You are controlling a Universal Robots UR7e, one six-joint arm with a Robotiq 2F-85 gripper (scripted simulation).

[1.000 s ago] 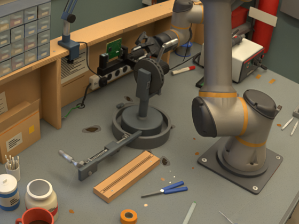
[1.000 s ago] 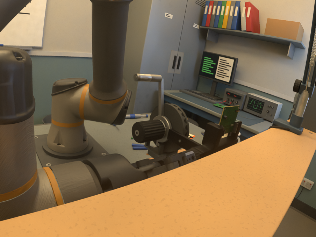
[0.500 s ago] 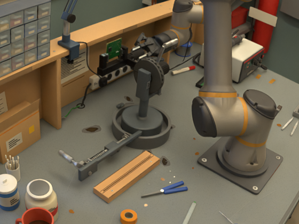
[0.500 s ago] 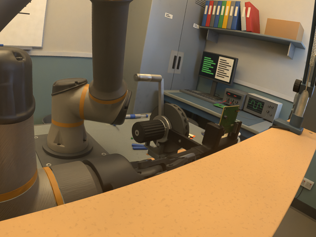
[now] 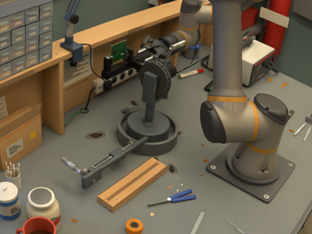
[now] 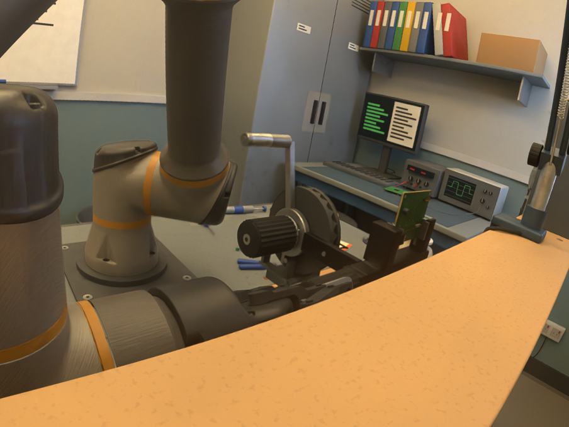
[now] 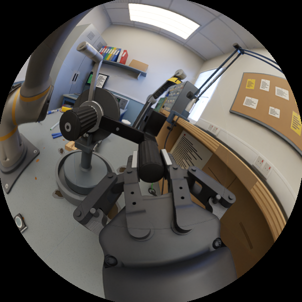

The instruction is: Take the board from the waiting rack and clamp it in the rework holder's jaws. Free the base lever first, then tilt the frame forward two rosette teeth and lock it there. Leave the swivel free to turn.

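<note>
The green board (image 5: 119,50) stands upright in the rework holder's jaws (image 5: 111,65), at the far end of the holder's frame near the wooden bench. My gripper (image 7: 152,162) is closed on the black ribbed knob (image 7: 150,160) at the near end of the jaw frame. A second ribbed knob (image 6: 267,235) sits on the side of the toothed rosette disc (image 5: 158,79). A metal lever (image 6: 288,165) rises from the rosette. The holder's post stands on a round base (image 5: 147,131). The base lever (image 5: 108,161) stretches out across the table. The waiting rack (image 5: 133,183) lies empty.
The wooden bench (image 5: 92,36) runs right behind the holder, with a power strip (image 5: 115,79) below it. The arm's own base (image 5: 250,161) stands to the right. Blue-handled pliers (image 5: 178,197), a tape roll (image 5: 134,225) and jars (image 5: 41,203) lie along the near table.
</note>
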